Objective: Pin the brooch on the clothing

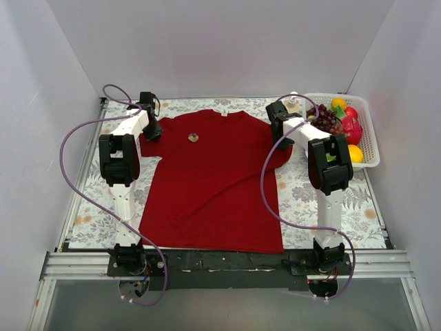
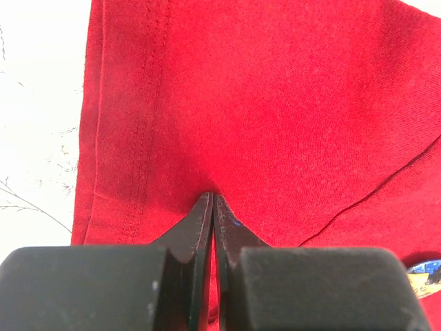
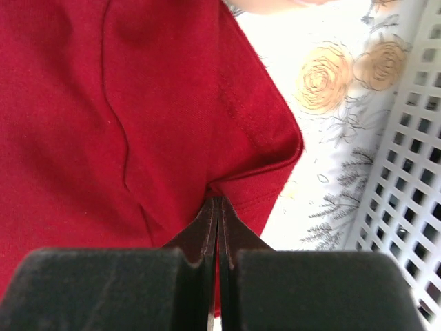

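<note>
The shirt (image 1: 207,193) lies flat on the table (image 1: 89,207), neck away from the arms; the brooch (image 1: 193,136) rests on its chest just below the collar, apart from both arms; the left fingers (image 2: 207,207) are closed tight on the left sleeve, cloth puckered at their tips; the right fingers (image 3: 212,214) are closed too, pinching the right sleeve's hem near a basket (image 1: 370,131) of fruit.

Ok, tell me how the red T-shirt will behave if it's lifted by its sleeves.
Probably floppy: the T-shirt lies flat and puckers where the left tool and right tool pinch it, so the middle would likely sag. It looks thin, so likely light. The brooch on the chest may slide or tip if it is only resting there.
</note>
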`<state>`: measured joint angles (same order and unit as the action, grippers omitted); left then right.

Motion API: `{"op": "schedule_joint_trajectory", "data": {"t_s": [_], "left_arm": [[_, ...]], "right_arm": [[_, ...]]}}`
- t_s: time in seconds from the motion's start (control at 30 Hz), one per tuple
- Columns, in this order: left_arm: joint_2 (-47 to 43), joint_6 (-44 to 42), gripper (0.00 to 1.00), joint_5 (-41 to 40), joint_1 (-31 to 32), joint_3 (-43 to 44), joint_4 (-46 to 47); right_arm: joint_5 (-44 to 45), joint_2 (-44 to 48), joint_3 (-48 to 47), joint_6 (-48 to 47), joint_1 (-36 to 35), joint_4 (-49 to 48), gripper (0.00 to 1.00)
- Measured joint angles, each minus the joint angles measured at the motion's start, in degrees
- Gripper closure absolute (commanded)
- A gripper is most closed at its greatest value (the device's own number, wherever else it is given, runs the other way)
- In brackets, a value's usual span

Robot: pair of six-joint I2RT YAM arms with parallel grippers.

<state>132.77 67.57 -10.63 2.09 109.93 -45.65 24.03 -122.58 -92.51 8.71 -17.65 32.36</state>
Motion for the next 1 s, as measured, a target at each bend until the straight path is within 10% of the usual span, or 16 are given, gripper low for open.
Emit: {"op": "schedule_joint_trajectory", "data": {"t_s": [1.0], "left_arm": [[-3.10,-0.72,1.00,3.15,-10.08,-4.48,0.42]], "right_arm": [[4.22,1.95,-1.46,-0.28,-0.31,3.39,0.99]]}}
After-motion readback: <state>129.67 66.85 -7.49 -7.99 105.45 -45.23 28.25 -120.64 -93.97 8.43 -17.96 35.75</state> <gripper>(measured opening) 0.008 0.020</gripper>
